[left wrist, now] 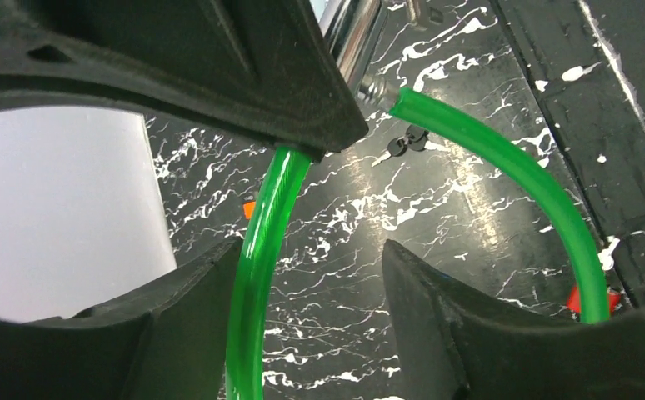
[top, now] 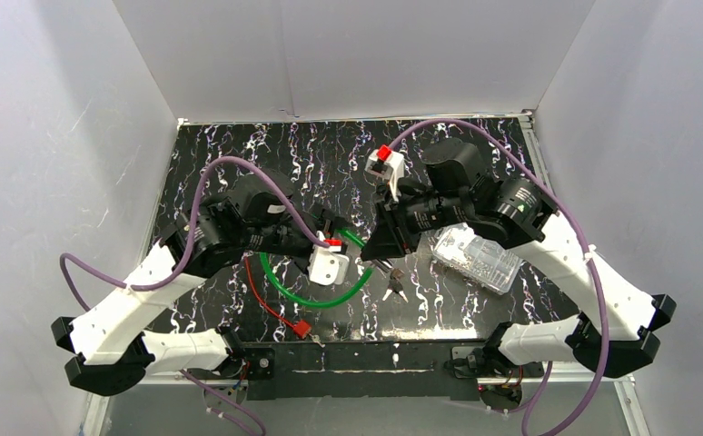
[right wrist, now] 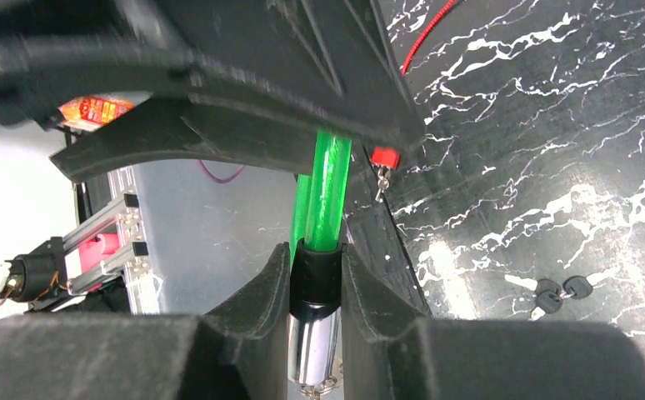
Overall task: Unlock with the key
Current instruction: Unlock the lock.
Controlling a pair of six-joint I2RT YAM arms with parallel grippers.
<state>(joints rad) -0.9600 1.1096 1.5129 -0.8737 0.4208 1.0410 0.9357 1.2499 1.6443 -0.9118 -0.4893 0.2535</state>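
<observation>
Item: keys (top: 395, 283), a small bunch with black heads, lying flat and untouched on the black marbled surface (top: 239, 154), a little right of centre and toward the near edge. Bearing, overhead view: about 5 o'clock from the right pincer (right wrist: 315, 262), just beside it; about 4 o'clock from the left pincer (left wrist: 311, 254), somewhat farther off. Long axis: roughly 12-to-6, heads toward 12 and blades splayed toward 6, as far as their small size allows. Right pincer: closed on the lock barrel (right wrist: 312, 350), fingers clamping its black collar. The barrel axis runs 12-to-6 in the wrist view, with the green cable (right wrist: 327, 183) leaving at 12 and the chrome end toward 6; the keyhole is not visible. Left pincer: jaws apart, gripping nothing, with the green cable passing through the gap close to one finger. The cable loop hangs above the surface at about 8 o'clock from the right pincer. Judgement: the right arm is nearer the keys but occupied with the lock, so the pick-up likely falls to the free left arm, reaching toward 4 o'clock and closing across the key axis. Also present: clear box (top: 477, 259), about 3 o'clock from the keys; red wire (top: 271, 304).
</observation>
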